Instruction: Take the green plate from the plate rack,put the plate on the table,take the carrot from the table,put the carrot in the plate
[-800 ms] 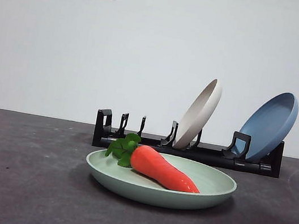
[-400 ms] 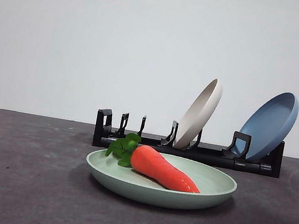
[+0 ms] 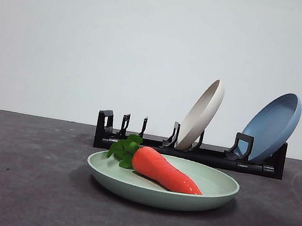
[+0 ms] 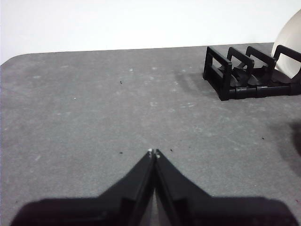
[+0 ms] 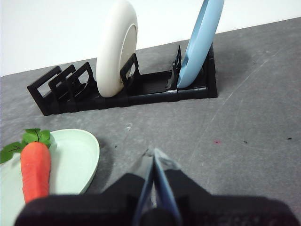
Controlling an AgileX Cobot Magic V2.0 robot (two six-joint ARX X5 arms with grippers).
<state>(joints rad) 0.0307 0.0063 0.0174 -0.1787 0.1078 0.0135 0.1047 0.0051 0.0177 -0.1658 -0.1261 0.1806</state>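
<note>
Both black two-jaw grippers, left [image 4: 154, 154] & right [image 5: 153, 155], sit closed, empty, clear of the pale mint-green round plate [image 3: 207, 193], unmoved w/ the glossy orange toy carrot [image 3: 164, 170] inside, before the black slotted rack [image 3: 190, 153]; task looks complete.

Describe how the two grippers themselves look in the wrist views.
Both are matte black. The left gripper has two flat jaws tapering to a point with small pale specks at the tips. The right gripper looks alike, its jaw edges catching a bluish-grey sheen. No cables or markings show.
</note>
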